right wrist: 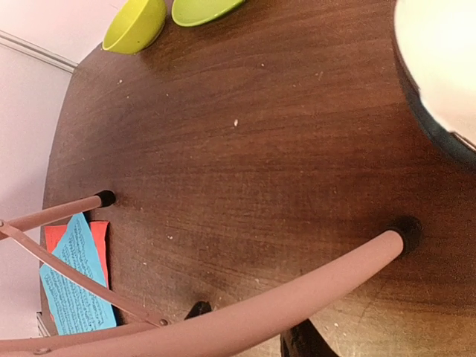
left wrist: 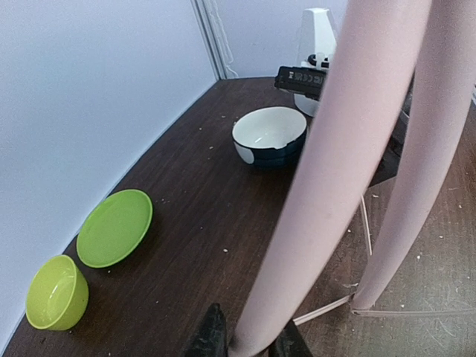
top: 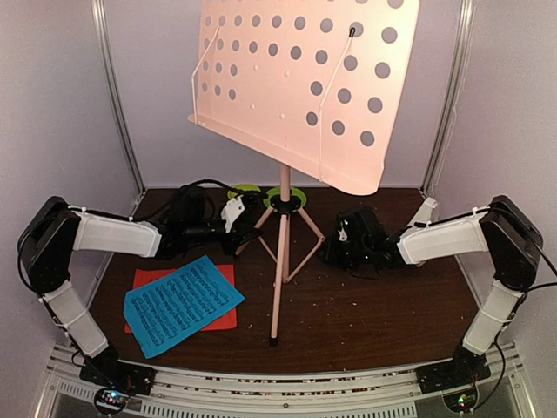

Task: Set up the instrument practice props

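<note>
The left claw is clamping one leg of the stand, its dark fingers pressing either side of the pink tube. Ahead of this claw and to its left, a green bowl and a green plate are sitting on the counter. Farther ahead a white bowl is resting, and beyond it the metronome is standing upright. The right claw is opening close to another leg. The blue sheet is lying across the red sheet, near the left claw on the side toward the arm bases.
</note>
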Action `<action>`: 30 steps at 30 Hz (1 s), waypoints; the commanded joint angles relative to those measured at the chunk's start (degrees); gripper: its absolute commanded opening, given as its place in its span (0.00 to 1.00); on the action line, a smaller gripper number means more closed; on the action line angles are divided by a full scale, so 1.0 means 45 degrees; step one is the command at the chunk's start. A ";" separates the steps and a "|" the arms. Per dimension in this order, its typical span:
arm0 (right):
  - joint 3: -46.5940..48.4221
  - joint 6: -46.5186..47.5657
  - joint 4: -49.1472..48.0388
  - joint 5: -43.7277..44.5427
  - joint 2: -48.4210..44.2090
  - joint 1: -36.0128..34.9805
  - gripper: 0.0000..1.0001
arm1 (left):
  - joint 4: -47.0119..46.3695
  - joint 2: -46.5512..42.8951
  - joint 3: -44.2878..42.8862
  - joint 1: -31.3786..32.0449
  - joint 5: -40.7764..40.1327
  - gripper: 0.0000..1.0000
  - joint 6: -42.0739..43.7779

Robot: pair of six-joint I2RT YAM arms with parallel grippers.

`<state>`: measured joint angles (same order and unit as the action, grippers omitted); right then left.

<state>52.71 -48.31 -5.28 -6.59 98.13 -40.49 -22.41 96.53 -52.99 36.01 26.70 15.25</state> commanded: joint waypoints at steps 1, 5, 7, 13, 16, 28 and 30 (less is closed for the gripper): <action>0.1283 0.0867 0.0089 0.0090 0.0541 0.0169 0.33 | -0.0278 -0.0370 0.1005 0.0086 -0.0320 0.09 -0.2048; 0.1799 0.1381 0.0261 -0.0070 0.0761 0.0170 0.36 | -0.0217 -0.0512 0.1315 0.0103 -0.0534 0.09 -0.2153; 0.1877 0.1527 0.0298 -0.0153 0.0725 0.0160 0.37 | -0.0124 -0.0545 0.1353 0.0103 -0.0648 0.09 -0.2155; 0.1443 0.2032 0.0198 -0.0507 -0.0102 -0.0098 0.43 | -0.0163 -0.0611 0.1529 0.0181 -0.0873 0.09 -0.2361; 0.1129 0.2461 0.0254 -0.0479 -0.0830 -0.0429 0.48 | -0.0175 -0.0602 0.1542 0.0220 -0.0964 0.10 -0.2421; -0.0870 0.2302 -0.0615 0.0462 -0.3256 -0.2007 0.68 | -0.0012 -0.0570 0.1561 0.0243 -0.1298 0.11 -0.2704; -0.1074 0.2153 -0.0677 0.0715 -0.3407 -0.2265 0.70 | 0.0034 -0.0572 0.1561 0.0240 -0.1337 0.11 -0.2733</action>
<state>50.28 -37.76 -5.91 -6.59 84.18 -48.99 -27.44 93.56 -47.70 36.62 19.73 10.57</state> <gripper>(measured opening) 0.683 0.183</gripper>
